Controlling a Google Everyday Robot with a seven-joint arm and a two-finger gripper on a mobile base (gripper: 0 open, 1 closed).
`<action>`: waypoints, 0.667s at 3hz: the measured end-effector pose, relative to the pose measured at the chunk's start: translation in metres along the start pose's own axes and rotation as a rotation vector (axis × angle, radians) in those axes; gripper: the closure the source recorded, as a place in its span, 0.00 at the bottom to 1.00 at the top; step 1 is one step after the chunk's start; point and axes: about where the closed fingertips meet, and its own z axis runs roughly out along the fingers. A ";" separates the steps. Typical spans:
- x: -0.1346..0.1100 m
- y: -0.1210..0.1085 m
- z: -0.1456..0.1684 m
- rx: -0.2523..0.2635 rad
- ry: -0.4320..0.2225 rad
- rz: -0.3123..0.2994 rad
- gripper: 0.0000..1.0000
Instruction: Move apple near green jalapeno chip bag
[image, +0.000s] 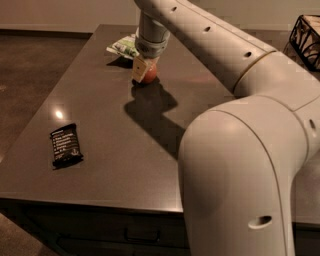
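The red-orange apple (151, 74) sits low at the table surface in the far middle of the dark table (100, 115). My gripper (144, 70) hangs straight down from the arm and is opening around the apple, with one pale finger (139, 69) against its left side. The green jalapeno chip bag (123, 46) lies just behind and to the left of the apple, a short gap away, partly hidden by my wrist.
A flat black packet with white text (65, 145) lies near the table's front left. A dark wire basket (306, 34) stands at the far right edge. My arm's large body (240, 165) fills the right foreground and hides that part of the table.
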 end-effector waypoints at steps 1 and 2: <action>0.000 0.001 0.002 -0.002 0.002 0.000 0.59; 0.000 0.002 0.006 -0.005 0.006 -0.002 0.35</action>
